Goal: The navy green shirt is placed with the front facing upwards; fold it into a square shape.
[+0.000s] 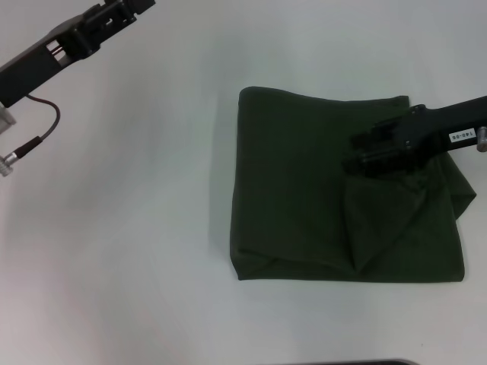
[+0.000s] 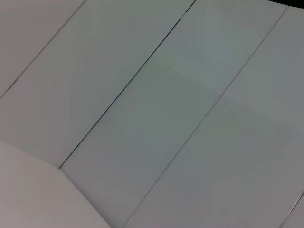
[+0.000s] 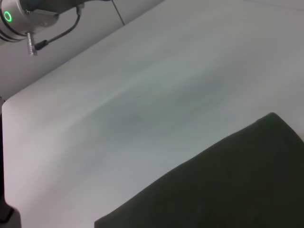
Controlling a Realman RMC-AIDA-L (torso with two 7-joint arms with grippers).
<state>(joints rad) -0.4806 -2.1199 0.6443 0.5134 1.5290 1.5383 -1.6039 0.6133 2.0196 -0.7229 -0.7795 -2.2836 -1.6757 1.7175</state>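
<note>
The right gripper [image 1: 364, 156], its fingers partly open, is hovering over the folded navy green shirt [image 1: 304, 190] lying right of centre on the table [image 1: 137, 228], while the left gripper [image 1: 114, 11] is sitting well apart.

Bare desk [image 1: 137, 228] lying open all along my left, folded navy green shirt [image 1: 304, 198] blocking my right side, my right gripper [image 1: 373, 156] hovering over it.

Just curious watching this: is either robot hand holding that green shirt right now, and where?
Cannot be told: the right hand sits over the folded shirt's right part; the left hand is raised, far away.
</note>
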